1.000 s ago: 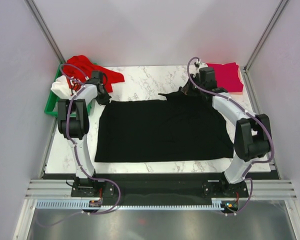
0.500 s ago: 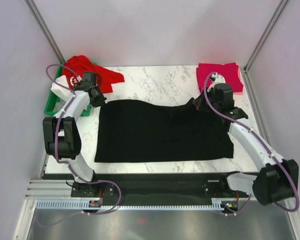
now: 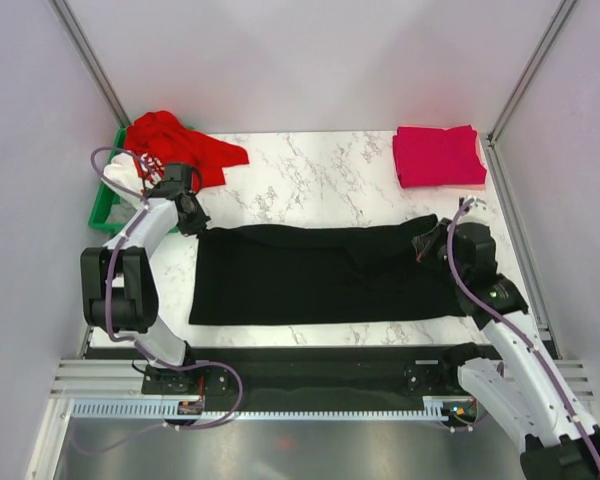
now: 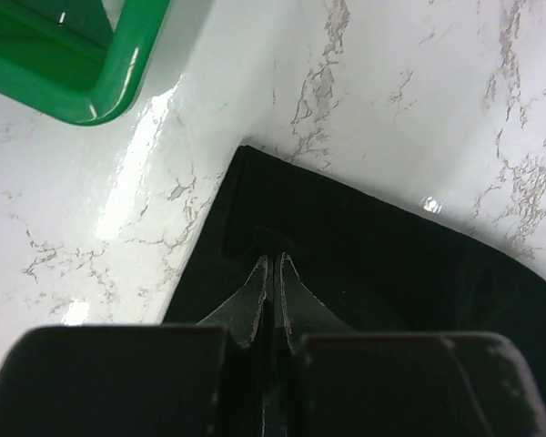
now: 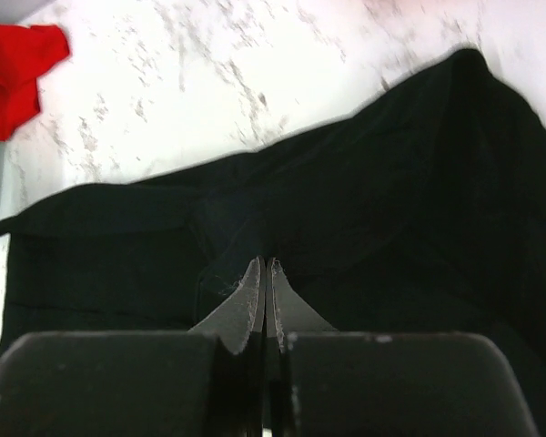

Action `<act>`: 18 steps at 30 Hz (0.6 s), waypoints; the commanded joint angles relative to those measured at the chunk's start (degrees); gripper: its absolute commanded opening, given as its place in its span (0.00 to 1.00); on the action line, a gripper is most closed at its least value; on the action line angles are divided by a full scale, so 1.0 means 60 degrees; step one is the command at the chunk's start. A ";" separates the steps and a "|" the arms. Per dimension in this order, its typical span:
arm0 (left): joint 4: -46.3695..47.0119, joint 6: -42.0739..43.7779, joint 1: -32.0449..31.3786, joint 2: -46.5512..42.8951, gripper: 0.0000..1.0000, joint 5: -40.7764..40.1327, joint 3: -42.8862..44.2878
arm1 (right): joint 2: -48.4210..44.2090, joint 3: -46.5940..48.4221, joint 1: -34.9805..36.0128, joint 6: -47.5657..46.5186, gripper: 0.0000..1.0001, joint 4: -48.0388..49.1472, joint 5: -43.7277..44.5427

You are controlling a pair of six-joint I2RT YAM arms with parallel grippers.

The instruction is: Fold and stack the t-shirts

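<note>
The black t-shirt (image 3: 320, 275) lies across the marble table, its far part doubled toward the near edge. My left gripper (image 3: 192, 222) is shut on the shirt's far left corner; the left wrist view has the closed tips (image 4: 274, 259) pinching black cloth (image 4: 391, 264). My right gripper (image 3: 427, 247) is shut on the far right edge, its tips (image 5: 266, 262) pressed together in the dark fabric (image 5: 391, 182). A folded crimson-pink t-shirt (image 3: 437, 155) rests at the far right. A red t-shirt (image 3: 180, 150) spills from the bin, with white cloth (image 3: 120, 182) beside it.
The green plastic bin (image 3: 105, 212) stands at the table's left edge, close to my left gripper; its corner (image 4: 118, 73) appears in the left wrist view. Bare marble (image 3: 310, 175) lies beyond the black shirt. Frame walls close in both sides.
Both grippers have pulled the black shirt's far edge toward the near side, narrowing the spread cloth. The right arm has swung back from the pink shirt, which is now uncovered.
</note>
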 commanded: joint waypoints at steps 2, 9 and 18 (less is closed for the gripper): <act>0.0108 0.0092 0.0107 -0.0804 0.02 -0.0360 -0.0221 | -0.1097 -0.0573 -0.0026 0.0955 0.00 -0.1060 0.0630; 0.0093 0.0107 0.0426 -0.1580 0.03 -0.0740 -0.0820 | -0.3276 -0.1685 -0.0026 0.2930 0.03 -0.2685 0.1389; 0.0049 -0.0053 0.0942 -0.2970 0.87 0.0123 -0.1654 | -0.4223 -0.1717 -0.0011 0.4284 0.79 -0.3159 0.2288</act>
